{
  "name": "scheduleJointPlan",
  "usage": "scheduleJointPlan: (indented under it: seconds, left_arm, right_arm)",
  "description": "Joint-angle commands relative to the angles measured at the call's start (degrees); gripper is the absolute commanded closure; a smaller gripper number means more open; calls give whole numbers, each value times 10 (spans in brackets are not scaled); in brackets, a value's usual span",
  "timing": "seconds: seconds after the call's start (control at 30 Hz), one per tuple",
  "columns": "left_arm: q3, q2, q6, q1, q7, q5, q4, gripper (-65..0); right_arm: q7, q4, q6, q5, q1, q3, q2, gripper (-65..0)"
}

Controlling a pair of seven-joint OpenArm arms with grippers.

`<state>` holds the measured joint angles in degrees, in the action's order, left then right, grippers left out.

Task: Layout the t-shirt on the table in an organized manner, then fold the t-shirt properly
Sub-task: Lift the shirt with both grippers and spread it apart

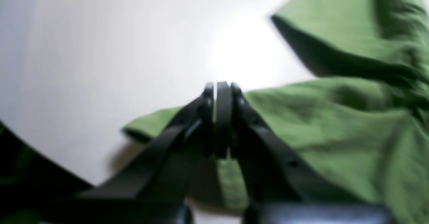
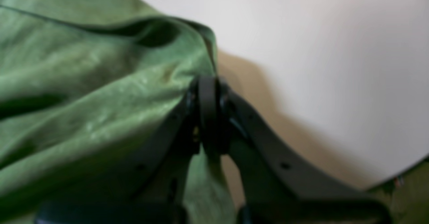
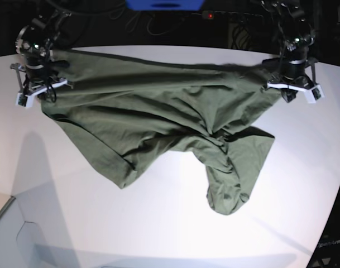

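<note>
2 arms hold the t-shirt (image 3: 158,111) stretched along the far edge of the table (image 3: 158,234), the layout step of the job by the look of it. The right gripper (image 2: 207,93) is clamped tight on one end of the cloth near the far-left corner; the left gripper (image 1: 223,96) is pinched onto the other end near the far-right corner. Between them the top edge runs fairly taut, while the body sags in folds toward the table's middle, and 1 twisted part trails toward the near-right edge. Folding has not begun. The next move likely calls for both arms to open their grippers and let go of the shirt, with the wrinkles and twisted part still to be spread out.
</note>
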<state>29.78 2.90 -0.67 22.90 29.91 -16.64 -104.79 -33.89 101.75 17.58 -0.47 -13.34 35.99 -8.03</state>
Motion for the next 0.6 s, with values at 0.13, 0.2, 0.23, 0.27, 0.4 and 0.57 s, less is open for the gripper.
scheduleJointPlan:
  seconds: [0.13, 0.2, 0.23, 0.27, 0.4, 0.57]
  left_arm:
    - [-20, -1, 0, 40, -17, -1, -54, -4]
    - [-20, -2, 0, 43, -17, -1, -53, -4]
    - [-20, -2, 0, 43, -16, -1, -46, -5]
    - [-21, -3, 0, 43, -10, -1, -36, -5]
    - [-19, -4, 0, 38, 64, -1, -29, -39]
    - [-17, -1, 0, 44, 89, -1, -69, -246]
  right_arm:
    - [-30, 9, -4, 2, 1, -3, 38, 0]
    - [-56, 9, -4, 2, 5, -3, 54, -15]
    - [-69, 9, -4, 2, 6, -3, 59, -44]
    - [-80, 9, -4, 2, 6, -3, 61, -80]
    - [-85, 11, -2, 2, 4, -3, 68, -229]
    - [-84, 44, -2, 3, 5, 5, 68, -265]
